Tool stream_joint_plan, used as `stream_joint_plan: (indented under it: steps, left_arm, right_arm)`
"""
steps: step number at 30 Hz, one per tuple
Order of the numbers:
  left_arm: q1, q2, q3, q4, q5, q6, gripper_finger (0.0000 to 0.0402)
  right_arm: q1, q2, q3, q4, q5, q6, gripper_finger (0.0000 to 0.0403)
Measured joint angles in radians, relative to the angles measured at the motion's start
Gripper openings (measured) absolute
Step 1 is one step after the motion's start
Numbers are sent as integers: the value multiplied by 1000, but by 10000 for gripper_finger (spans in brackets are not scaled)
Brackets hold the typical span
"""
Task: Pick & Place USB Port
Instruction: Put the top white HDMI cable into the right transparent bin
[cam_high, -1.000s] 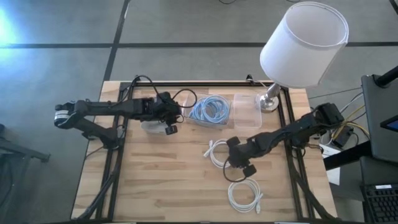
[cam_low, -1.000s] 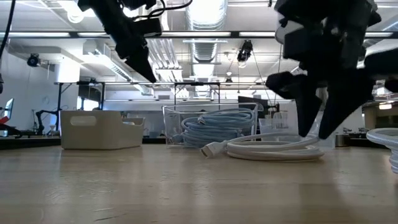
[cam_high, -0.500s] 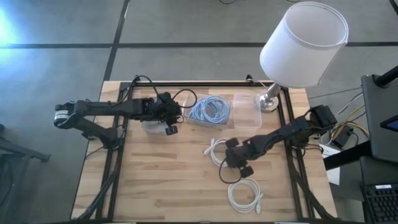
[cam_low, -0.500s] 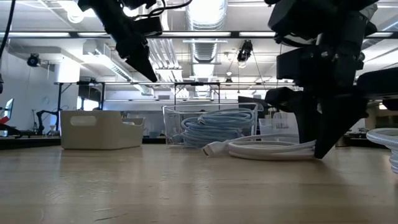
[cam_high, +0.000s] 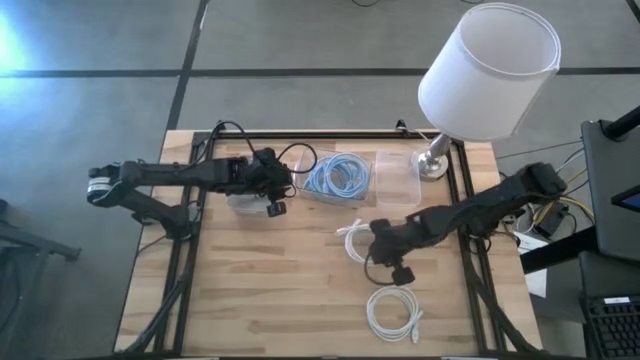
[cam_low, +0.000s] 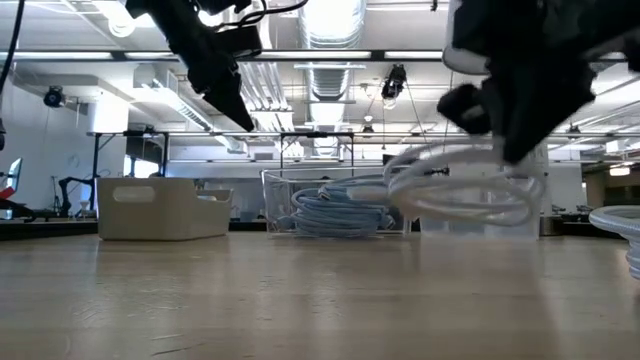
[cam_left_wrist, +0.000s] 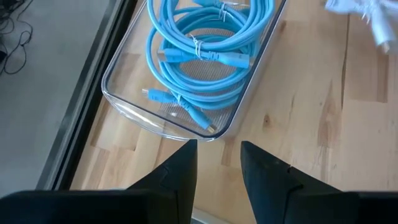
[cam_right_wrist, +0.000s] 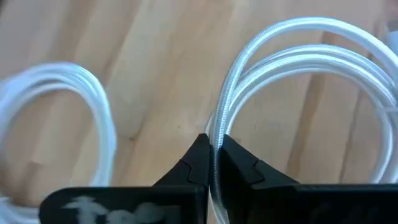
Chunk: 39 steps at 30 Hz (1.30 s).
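Glossy coiled white cable (cam_right_wrist: 292, 56) between right gripper (cam_right_wrist: 213, 163) fingers.

The wooden table (cam_high: 270, 290) carries a clear bin (cam_high: 338, 180) of blue cables upper centre, apparently a beige box (cam_low: 163, 208), a lamp base (cam_high: 433, 163), and a white cable coil (cam_high: 392, 312).

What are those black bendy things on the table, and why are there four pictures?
They are two robot arms at a wooden table. One camera looks down from above, one sits at table height, and one rides on each wrist. The right hand is pinching a coiled white cable and holds it up off the wood. Another white cable lies on the table. The left hand waits open next to a clear bin with blue cables inside. A lamp stands at the back.
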Motion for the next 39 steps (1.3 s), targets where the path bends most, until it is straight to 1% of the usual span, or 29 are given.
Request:
stream_joint_plan:
  steps: [4,9,11,14,17,20,27,31,33,39]
  left_arm:
    - [0,0,0,15,0,0,126]
    - [0,0,0,18,5,0,126]
    - [0,0,0,19,5,1,126]
    - [0,0,0,21,5,7,126]
    - [0,0,0,23,5,16,126]
    - [0,0,0,27,5,21,126]
    - [0,0,0,28,5,21,126]
    - [0,0,0,29,4,21,126]
    - [0,0,0,31,4,21,126]
    - [0,0,0,36,4,24,126]
  right_arm:
    - [0,-125,0,-40,12,31,17]
    - [0,-280,0,-92,138,70,17]
    - [0,-336,1,-100,205,62,17]
    - [0,-400,2,-136,356,56,18]
    - [-2,-442,-2,-157,517,42,18]
    - [-16,-466,-16,-157,624,42,18]
    - [-133,-458,-88,-150,658,132,18]
    - [-205,-430,-154,-110,748,153,18]
    - [-240,-416,-191,-41,753,150,18]
    - [-314,-364,-316,243,743,100,18]
